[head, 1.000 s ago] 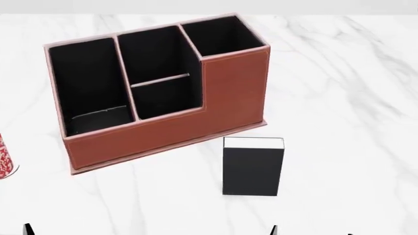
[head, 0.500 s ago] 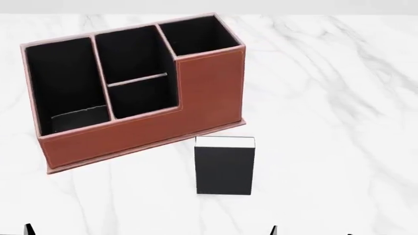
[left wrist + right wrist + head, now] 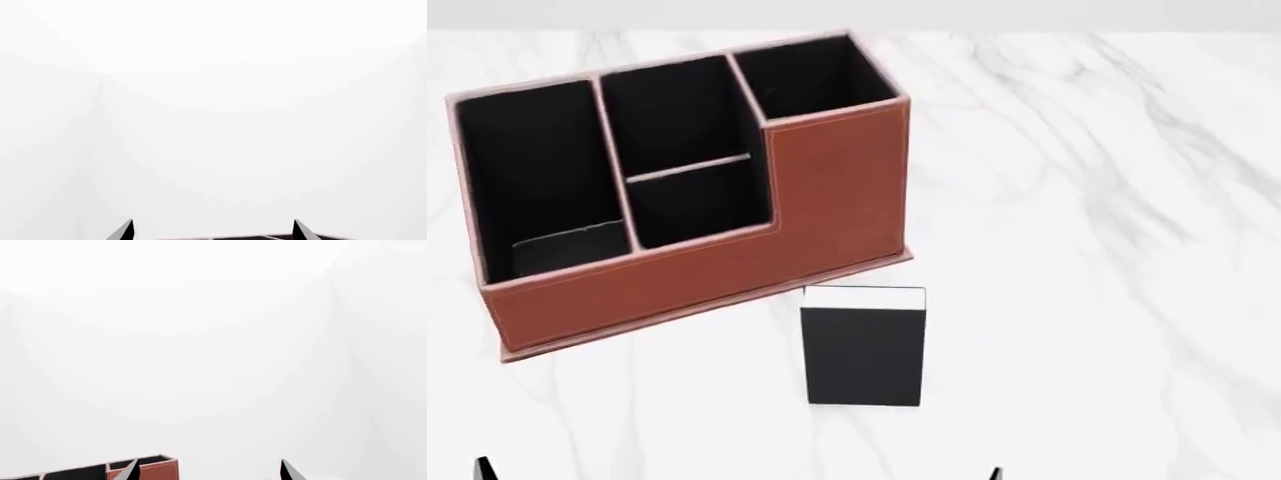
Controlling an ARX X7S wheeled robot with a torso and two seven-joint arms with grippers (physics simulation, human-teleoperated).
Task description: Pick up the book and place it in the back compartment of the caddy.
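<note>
book (image 3: 864, 355) stands upright on the white marble desk (image 3: 1094, 250), just in front of the caddy (image 3: 681, 190), apart from its front wall; bare desk lies open to the book's right. left hand (image 3: 212, 231) and right hand (image 3: 208, 471) show only spread fingertips, released, holding nothing.

The caddy (image 3: 827, 190) was reddish-brown with pale rims and black lining; the book (image 3: 864, 355) black, white-edged; the table (image 3: 1094, 250) white, grey-veined marble.
</note>
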